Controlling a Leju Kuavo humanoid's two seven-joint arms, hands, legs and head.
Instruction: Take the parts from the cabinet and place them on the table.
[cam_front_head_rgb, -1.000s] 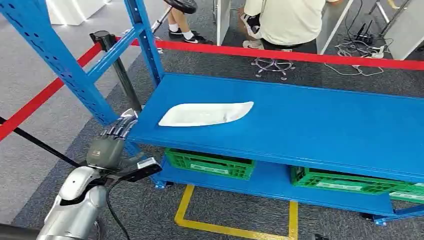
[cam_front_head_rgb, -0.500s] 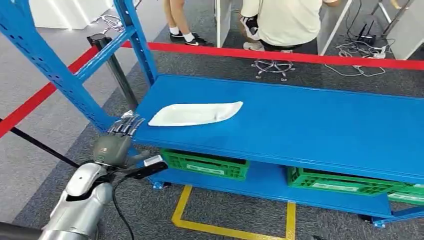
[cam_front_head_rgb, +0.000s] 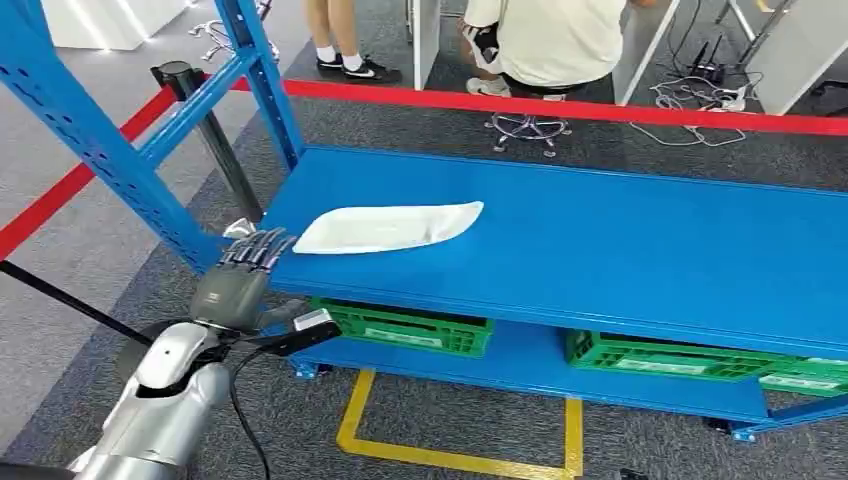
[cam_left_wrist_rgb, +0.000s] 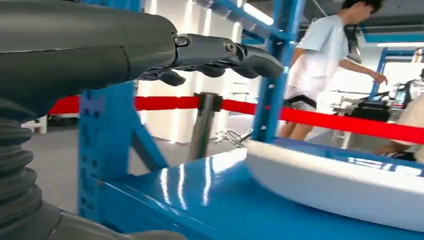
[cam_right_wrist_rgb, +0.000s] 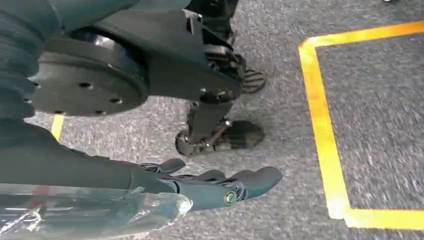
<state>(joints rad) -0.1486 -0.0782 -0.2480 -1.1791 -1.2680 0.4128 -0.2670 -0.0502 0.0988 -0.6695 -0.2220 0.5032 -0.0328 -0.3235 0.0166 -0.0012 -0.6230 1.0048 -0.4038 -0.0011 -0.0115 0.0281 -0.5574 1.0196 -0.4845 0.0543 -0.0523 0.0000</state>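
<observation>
My left hand (cam_front_head_rgb: 238, 278) hovers at the shelf (cam_front_head_rgb: 600, 250) corner, fingers apart, holding nothing; my right hand (cam_right_wrist_rgb: 210, 187) hangs over the floor, also open and empty. The 1 white part (cam_front_head_rgb: 388, 227) lies near, not touched. I fear the fingers strike the shelf edge. Below I count 2 green crates (cam_front_head_rgb: 405, 325).

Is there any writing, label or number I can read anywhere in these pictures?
None can be read.
Pale labels on the green crates under the blue shelf: too small and blurred.
White part: no marking visible.
Yellow floor tape: plain lines, no text.
</observation>
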